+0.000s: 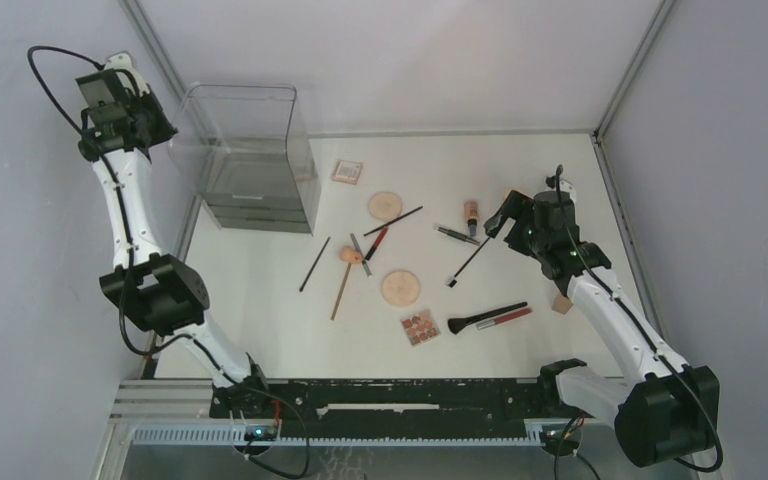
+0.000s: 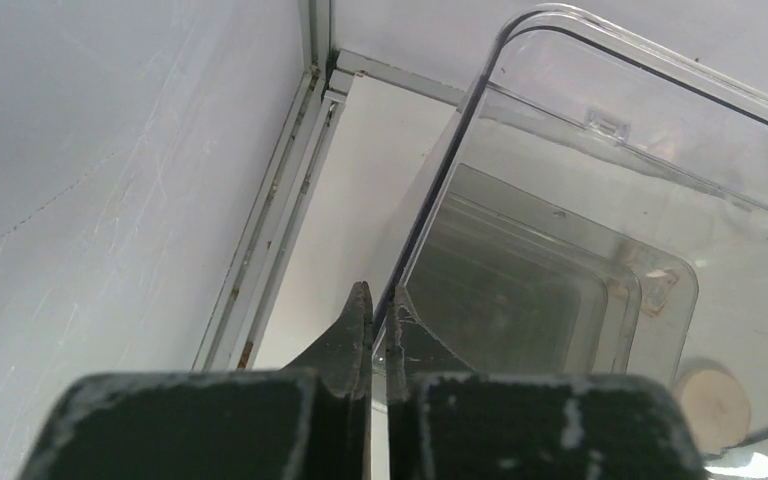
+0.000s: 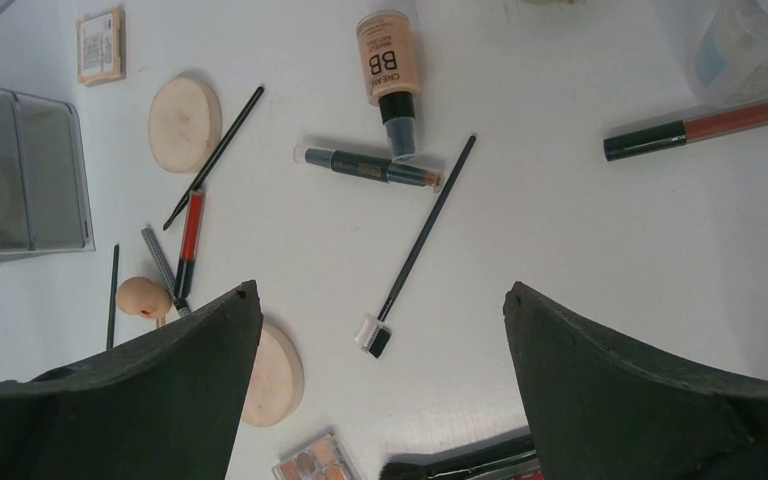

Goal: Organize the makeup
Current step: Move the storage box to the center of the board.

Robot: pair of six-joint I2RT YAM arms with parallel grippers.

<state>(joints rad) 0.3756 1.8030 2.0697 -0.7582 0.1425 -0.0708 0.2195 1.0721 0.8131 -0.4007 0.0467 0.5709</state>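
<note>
Organizer (image 1: 250,150), clear acrylic, stands directly ahead of the left claw (image 2: 378,325), at the far left of the surface (image 1: 530,170). Left claw: fingers pressed together, tips right at the organizer's near wall edge. Whether that wall is nipped between them cannot be told.

Right claw (image 3: 382,292): jaws wide apart, nothing held, hovering over the makeup loose on the surface.

- One powder disc (image 3: 185,122) lies well ahead and left of the right claw.
- A second disc (image 3: 275,375) lies just beside its left finger, partly hidden.
- BB cream bottle (image 3: 388,55) lies flat well ahead, cap pointing toward the claw.
- Square palette (image 3: 98,45) lies far ahead, to the left.
- Eyeshadow palette (image 3: 315,462) shows near the left finger's base.
- Comb-tipped brush (image 3: 420,240) runs from between the jaws away to the right.
- Dark stick (image 3: 365,165) lies just ahead of the brush, close under the bottle's cap.
- Red pencil (image 3: 705,125) lies ahead and right.
</note>
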